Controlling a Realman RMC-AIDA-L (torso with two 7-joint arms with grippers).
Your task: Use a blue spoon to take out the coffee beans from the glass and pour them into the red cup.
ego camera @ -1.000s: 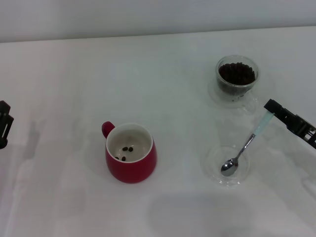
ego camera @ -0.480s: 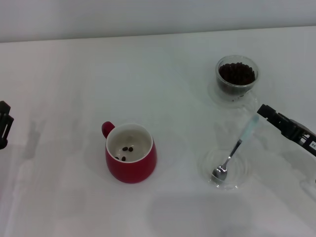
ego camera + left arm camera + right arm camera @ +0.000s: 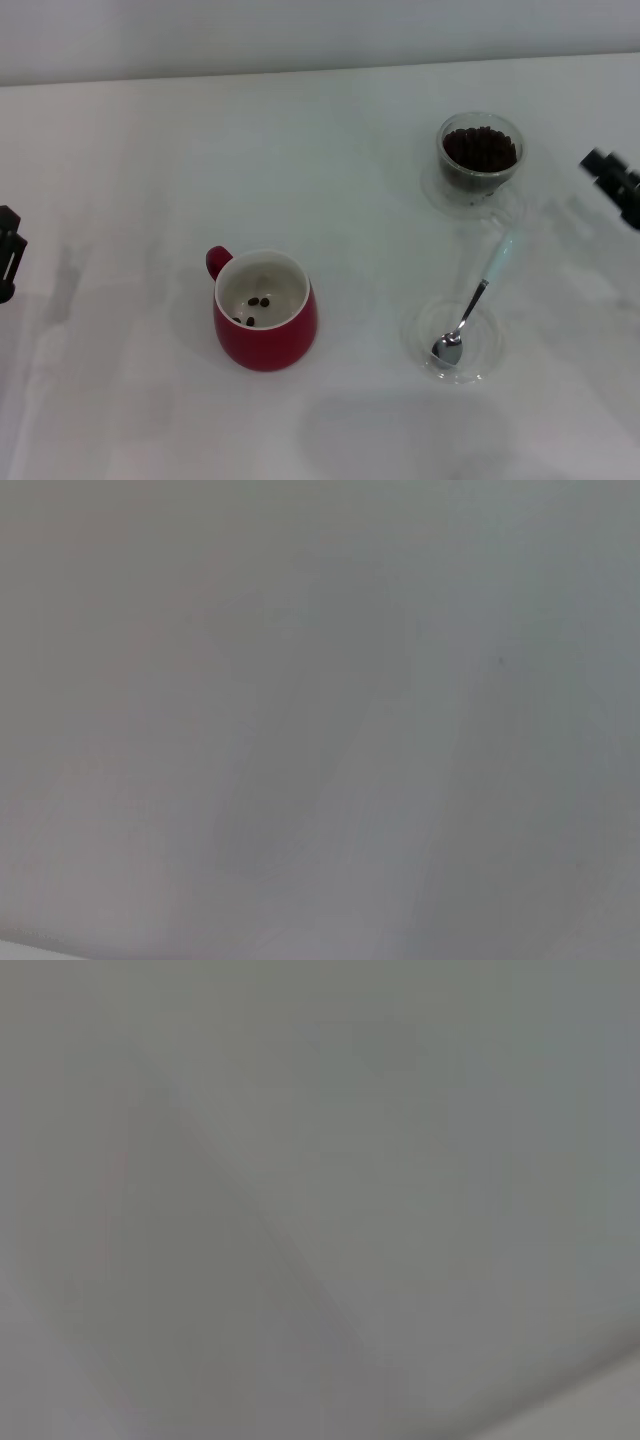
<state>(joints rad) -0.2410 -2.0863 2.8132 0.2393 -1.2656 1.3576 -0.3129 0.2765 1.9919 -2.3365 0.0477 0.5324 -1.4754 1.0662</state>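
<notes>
A white table (image 3: 330, 130) seen from above; the blue spoon (image 3: 470, 305) now lies free, its metal bowl resting in a clear glass saucer (image 3: 425, 350) and its pale handle angled up toward the glass (image 3: 481, 160), which holds a heap of coffee beans (image 3: 480, 148); half a second ago the right gripper (image 3: 612, 180) held that handle, and it has since let go and pulled away to the table's right edge, well apart from the spoon; its claw is apart; the red cup (image 3: 265, 312) holds about 3 beans; the left gripper (image 3: 8, 250) sits parked at the left edge, its claw state unclear; the release suggests this scooping round is over.
</notes>
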